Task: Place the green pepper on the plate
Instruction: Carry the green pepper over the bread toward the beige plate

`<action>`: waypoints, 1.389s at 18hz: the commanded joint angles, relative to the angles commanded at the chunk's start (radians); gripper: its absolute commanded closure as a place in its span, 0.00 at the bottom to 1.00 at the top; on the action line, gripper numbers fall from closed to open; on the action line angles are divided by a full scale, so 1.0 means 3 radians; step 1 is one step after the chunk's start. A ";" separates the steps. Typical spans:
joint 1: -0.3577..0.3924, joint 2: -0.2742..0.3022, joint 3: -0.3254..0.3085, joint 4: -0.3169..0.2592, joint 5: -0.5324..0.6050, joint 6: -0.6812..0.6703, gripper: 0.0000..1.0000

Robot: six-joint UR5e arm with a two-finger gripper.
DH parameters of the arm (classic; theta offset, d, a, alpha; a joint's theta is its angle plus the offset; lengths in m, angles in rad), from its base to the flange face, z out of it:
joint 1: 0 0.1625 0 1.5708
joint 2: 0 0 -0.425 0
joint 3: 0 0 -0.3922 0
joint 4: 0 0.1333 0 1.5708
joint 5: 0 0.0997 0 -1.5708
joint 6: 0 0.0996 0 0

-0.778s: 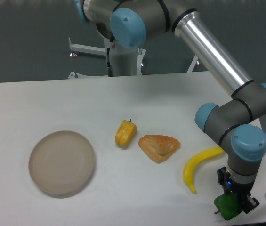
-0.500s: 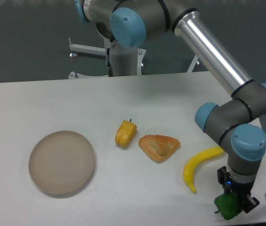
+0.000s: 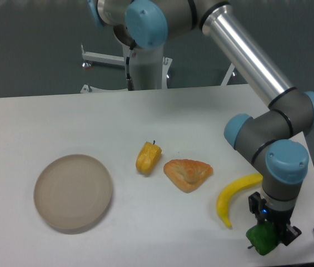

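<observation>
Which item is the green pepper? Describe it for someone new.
Follow the arm to the claw at the table's near right corner. The green pepper sits in it, right of the banana. It is the only dark-green, glossy item.

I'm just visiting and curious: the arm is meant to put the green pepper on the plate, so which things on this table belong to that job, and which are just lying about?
Part of the job:
- green pepper, near the table's front right corner
- gripper, closed around the pepper
- plate, bare, at the left

Just lying about:
- yellow-orange pepper
- triangular pastry
- banana
</observation>
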 joint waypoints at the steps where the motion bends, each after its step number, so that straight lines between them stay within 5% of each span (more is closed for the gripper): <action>1: 0.0000 0.0072 -0.0036 -0.0097 -0.0015 -0.0102 0.57; 4: -0.0046 0.0358 -0.0199 -0.0404 -0.0025 -0.0536 0.58; 9: -0.0107 0.0828 -0.0629 -0.0389 -0.0194 -0.1007 0.59; 20: -0.0664 0.1172 -0.0931 -0.0313 -0.0476 -0.2158 0.59; 22: -0.0878 0.1218 -0.1043 -0.0231 -0.0450 -0.2347 0.59; 25: -0.1083 0.1228 -0.1410 0.0161 -0.0425 -0.2659 0.59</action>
